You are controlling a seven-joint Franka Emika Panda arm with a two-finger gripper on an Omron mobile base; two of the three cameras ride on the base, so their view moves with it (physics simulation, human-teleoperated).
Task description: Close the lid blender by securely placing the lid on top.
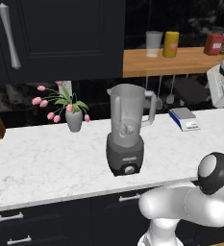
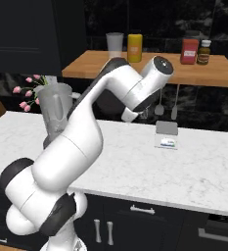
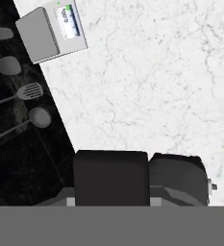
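Below the gripper (image 3: 148,180), its state impossible to tell, lies marble counter (image 3: 152,81) with the scale (image 3: 52,30) ahead; the blender (image 1: 127,127) stands well off, lidless.

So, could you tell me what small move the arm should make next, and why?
Probably swing the fingers left toward the blender: its jar rim looks uncovered, while they hang over the counter near the scale. Whether they hold the lid is unclear.
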